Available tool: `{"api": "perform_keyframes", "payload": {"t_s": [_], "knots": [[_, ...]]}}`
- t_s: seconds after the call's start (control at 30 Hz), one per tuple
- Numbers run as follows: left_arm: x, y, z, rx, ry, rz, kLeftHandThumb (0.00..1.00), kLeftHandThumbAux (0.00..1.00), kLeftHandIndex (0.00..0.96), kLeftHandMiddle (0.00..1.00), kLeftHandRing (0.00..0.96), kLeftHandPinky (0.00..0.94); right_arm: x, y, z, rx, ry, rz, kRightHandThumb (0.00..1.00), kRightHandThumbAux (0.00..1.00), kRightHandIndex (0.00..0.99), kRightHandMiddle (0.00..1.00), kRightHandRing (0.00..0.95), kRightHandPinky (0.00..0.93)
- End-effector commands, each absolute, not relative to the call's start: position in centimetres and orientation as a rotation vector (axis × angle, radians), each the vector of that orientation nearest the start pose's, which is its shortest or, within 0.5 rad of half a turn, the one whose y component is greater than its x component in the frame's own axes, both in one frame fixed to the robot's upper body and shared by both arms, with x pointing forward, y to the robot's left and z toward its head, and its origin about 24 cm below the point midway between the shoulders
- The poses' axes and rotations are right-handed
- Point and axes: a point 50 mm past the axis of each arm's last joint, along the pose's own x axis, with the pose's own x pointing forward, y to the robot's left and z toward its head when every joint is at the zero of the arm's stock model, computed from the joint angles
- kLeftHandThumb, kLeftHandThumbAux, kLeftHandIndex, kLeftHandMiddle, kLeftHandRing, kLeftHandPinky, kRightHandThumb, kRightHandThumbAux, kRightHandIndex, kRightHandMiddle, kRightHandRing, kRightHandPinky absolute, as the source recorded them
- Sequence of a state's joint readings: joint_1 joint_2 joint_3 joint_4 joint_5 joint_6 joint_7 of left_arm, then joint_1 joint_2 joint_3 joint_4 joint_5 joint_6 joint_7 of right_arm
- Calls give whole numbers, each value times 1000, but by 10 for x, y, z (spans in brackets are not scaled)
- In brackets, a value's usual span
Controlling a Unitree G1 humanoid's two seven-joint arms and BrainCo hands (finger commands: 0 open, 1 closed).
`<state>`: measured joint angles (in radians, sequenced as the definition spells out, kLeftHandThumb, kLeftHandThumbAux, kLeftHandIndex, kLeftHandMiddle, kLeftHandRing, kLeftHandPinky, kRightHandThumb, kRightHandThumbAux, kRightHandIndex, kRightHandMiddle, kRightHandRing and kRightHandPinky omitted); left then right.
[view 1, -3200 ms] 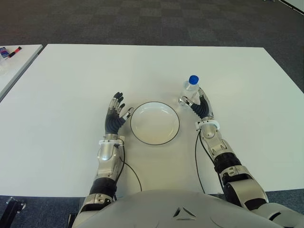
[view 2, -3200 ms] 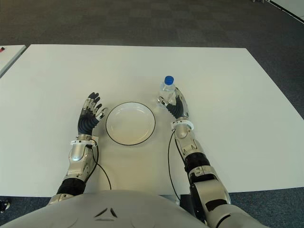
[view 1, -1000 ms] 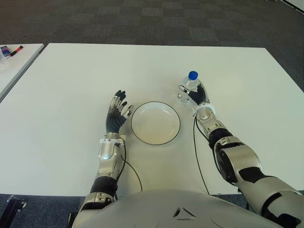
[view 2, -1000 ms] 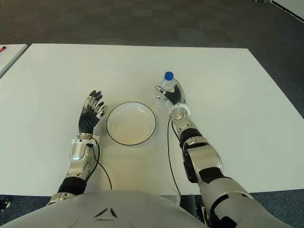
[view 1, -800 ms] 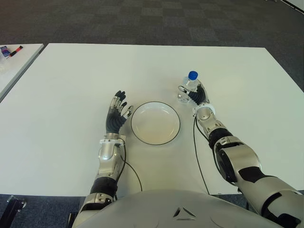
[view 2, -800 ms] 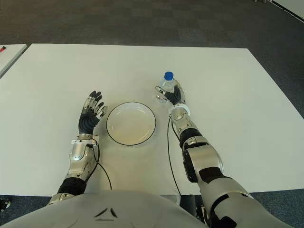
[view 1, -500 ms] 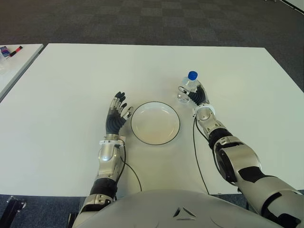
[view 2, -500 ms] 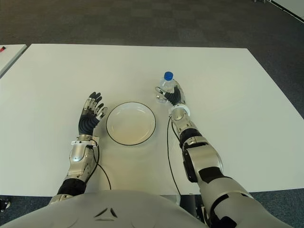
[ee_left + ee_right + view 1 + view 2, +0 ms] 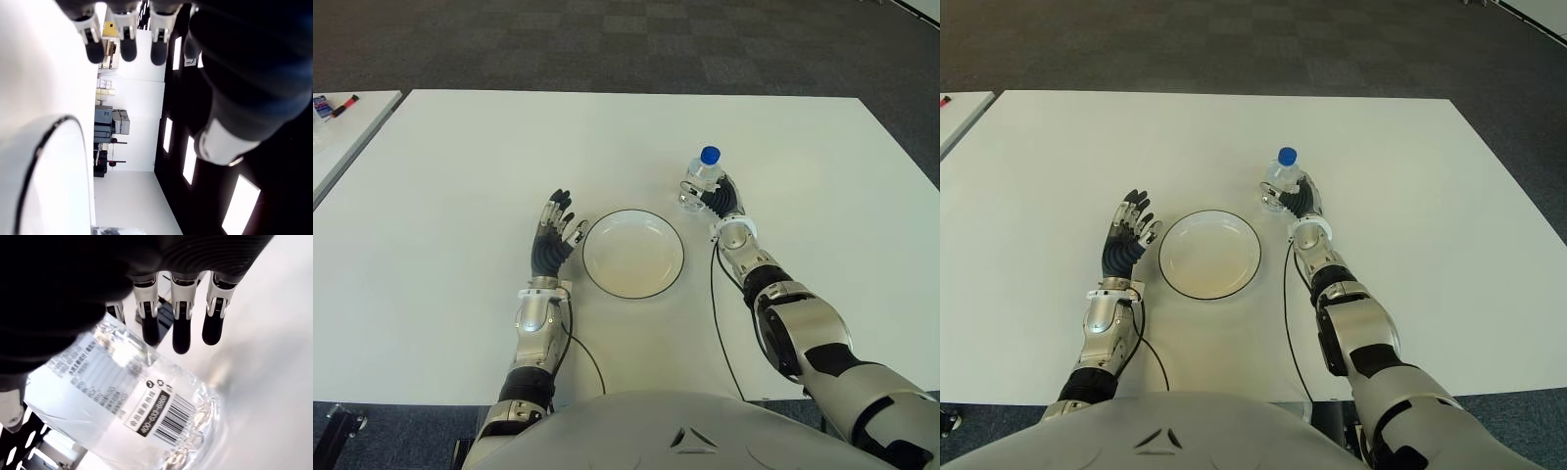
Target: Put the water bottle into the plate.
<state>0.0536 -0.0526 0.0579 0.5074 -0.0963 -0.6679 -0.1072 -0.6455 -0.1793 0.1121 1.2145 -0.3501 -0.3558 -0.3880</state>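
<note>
Right hand (image 9: pixel 722 201) sits against the water bottle (image 9: pixel 703 181) at about one o'clock from the plate (image 9: pixel 633 254), on the white table (image 9: pixel 460 157). In the right wrist view the fingers (image 9: pixel 180 313) reach straight past the clear body of the bottle and the palm lies close against it, but they are not curled onto it, so the hand is cupped around the bottle rather than clamped on it. The bottle stands upright, blue cap (image 9: pixel 710 155) on, its base on the table just outside the plate's rim, so it is not yet in the plate.

The likely trouble comes from that loose hold. If the hand lifts or sweeps toward the plate before the fingers wrap round, the smooth wall may slip through, or the tall bottle may tip over and roll. A push low on the body could also slide it into the rim and knock the plate out of place. Setting it down on the sloped edge rather than the flat middle would leave it leaning.

Left hand (image 9: pixel 553 230) shows at nine o'clock from the plate, just beside its rim, fingers spread and holding nothing.

The plate holds nothing. I cannot tell how much liquid the bottle holds.
</note>
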Motion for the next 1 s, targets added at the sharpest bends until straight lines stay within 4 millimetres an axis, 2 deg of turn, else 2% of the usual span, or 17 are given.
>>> {"api": "perform_keyframes", "payload": {"t_s": [0.03, 0.13, 0.23, 0.33, 1.0], "knots": [[217, 151, -21, -112, -110, 12, 320, 788, 65, 90, 76, 102, 334, -170, 1, -607, 77, -127, 700, 659, 395, 356, 355, 404], [217, 151, -21, -108, -112, 15, 316, 790, 65, 89, 75, 106, 334, -166, 2, -600, 50, -155, 716, 689, 417, 397, 394, 424], [217, 151, -21, -106, -113, 17, 312, 790, 66, 88, 76, 109, 334, -166, 3, -595, 43, -167, 804, 680, 453, 420, 420, 442], [217, 151, -21, -104, -113, 21, 310, 786, 66, 88, 76, 111, 334, -166, 3, -592, 44, -176, 833, 676, 461, 432, 442, 458], [218, 151, -21, -100, -112, 18, 304, 786, 67, 87, 73, 102, 332, -168, 1, -595, 41, -190, 845, 675, 458, 444, 469, 474]]}}
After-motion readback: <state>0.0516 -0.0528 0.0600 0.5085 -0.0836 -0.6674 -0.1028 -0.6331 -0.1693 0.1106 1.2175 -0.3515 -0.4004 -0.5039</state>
